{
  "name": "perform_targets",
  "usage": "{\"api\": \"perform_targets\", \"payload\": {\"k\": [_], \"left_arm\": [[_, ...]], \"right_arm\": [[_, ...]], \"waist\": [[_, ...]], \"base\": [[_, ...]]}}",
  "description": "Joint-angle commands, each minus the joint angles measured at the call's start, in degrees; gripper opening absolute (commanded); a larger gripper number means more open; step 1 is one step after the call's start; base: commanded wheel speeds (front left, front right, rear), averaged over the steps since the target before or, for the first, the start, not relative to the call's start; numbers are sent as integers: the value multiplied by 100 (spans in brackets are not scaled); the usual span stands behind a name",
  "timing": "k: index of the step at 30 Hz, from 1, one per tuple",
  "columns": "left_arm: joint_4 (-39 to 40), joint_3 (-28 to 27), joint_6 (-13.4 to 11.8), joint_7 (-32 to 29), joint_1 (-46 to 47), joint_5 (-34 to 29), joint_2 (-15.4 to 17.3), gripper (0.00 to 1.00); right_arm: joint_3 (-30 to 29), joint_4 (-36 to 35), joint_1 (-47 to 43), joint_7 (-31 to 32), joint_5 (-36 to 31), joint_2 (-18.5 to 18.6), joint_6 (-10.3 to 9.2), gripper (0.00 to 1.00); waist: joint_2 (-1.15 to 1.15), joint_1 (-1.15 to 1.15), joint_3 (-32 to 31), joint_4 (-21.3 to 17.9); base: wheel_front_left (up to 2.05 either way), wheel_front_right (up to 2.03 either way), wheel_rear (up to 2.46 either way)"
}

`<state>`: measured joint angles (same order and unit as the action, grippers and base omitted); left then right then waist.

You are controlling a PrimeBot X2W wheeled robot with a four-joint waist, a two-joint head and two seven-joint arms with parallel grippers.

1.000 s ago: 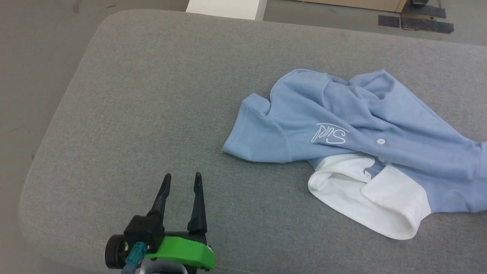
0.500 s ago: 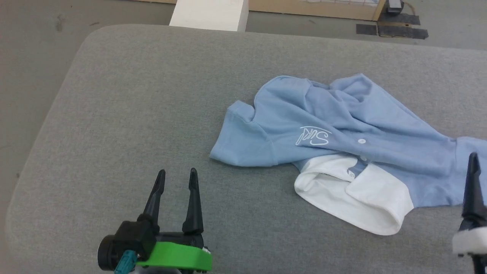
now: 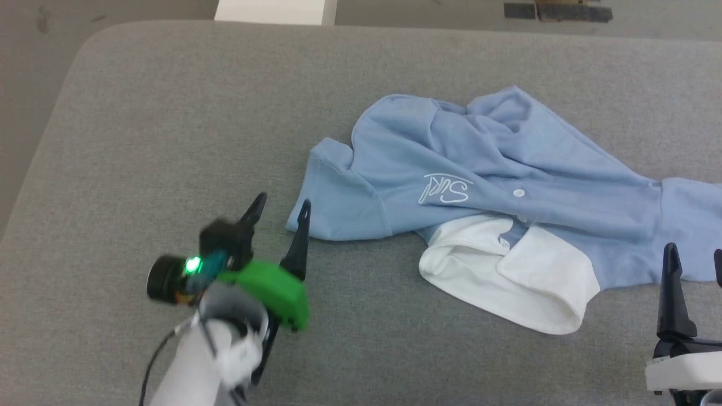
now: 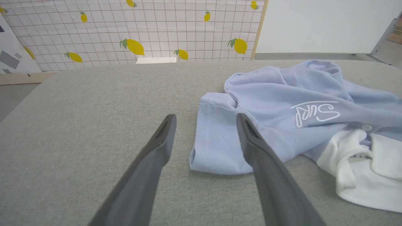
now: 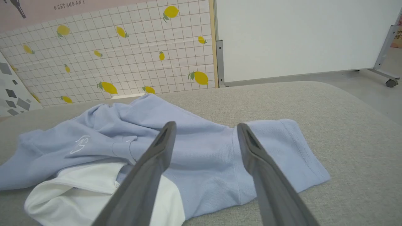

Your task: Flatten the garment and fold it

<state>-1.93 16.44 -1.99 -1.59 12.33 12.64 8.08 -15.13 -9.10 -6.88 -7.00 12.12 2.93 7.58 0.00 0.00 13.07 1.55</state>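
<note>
Left hand point(image 3: 282, 202) hangs low over the grey fabric-covered surface point(image 3: 169, 113) with its two dark fingers spread well apart and nothing between them. Its tips are just beside the cuff of the nearer sleeve; neither finger touches the cloth. The right hand point(image 3: 695, 251) is likewise wide open and empty, by the near edge of the surface, pointing at the other sleeve point(image 5: 282, 150).

The garment point(image 3: 496, 163) lies crumpled across the middle of the surface, with bare surface on both sides. Its body is bunched in ridges toward the far edge. The left sleeve point(image 3: 338, 203) lies flat and points toward the surface's left edge. The white collar point(image 3: 507, 276) is turned open toward the near edge, with the script logo point(image 3: 445, 189) and the white button point(image 3: 518, 193) just beyond it.

Flattening has likely not begun, and several things could go wrong:

- **Pushing the cuff:** a finger that comes in too low may shove the soft knit into a fresh fold instead of sliding under it.
- **Catching the cover:** the same finger could snag the surface's fabric.
- **Pinching one layer:** gripping only the top layer of the sleeve would let it slip when pulled.
- **Uneven pull:** if the two hands pull unevenly, the bunched body would twist instead of spreading, and the collar could be trapped underneath.
</note>
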Motion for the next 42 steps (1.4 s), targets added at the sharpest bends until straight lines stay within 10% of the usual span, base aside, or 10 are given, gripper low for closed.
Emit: {"api": "perform_targets", "payload": {"k": [1, 15, 24, 26, 27, 42], "left_arm": [[-150, 41, 69, -308, 273, 14, 54, 100], [-2197, 28, -31, -3001, 1953, 350, -41, 100], [-2653, 288, 322, -4385, 2064, 919, -294, 100], [-2627, 368, 430, -4475, 2065, 981, -320, 11], [-2612, 400, 458, -4465, 2070, 981, -325, 0], [-2541, 250, 527, -2734, 1883, 1310, -454, 0]], "right_arm": [[14, -24, 105, -1, 6, -4, -9, 100], [-57, -162, 276, 147, -52, -5, -9, 100], [-42, -200, 287, 295, -100, -5, -9, 100], [-44, -217, 288, 314, -108, -5, -9, 100], [-49, -224, 288, 322, -110, -5, -9, 100], [-31, -151, 229, 395, -164, -5, -9, 100]], "waist": [[0, 0, 177, -62], [0, 0, 747, -190], [0, 0, 801, -120], [0, 0, 821, -101], [0, 0, 831, -91], [0, 0, 432, 29]], "base": [[0, 0, 0], [0, 0, 0], [0, 0, 0], [0, 0, 0], [0, 0, 0], [0, 0, 0]]}}
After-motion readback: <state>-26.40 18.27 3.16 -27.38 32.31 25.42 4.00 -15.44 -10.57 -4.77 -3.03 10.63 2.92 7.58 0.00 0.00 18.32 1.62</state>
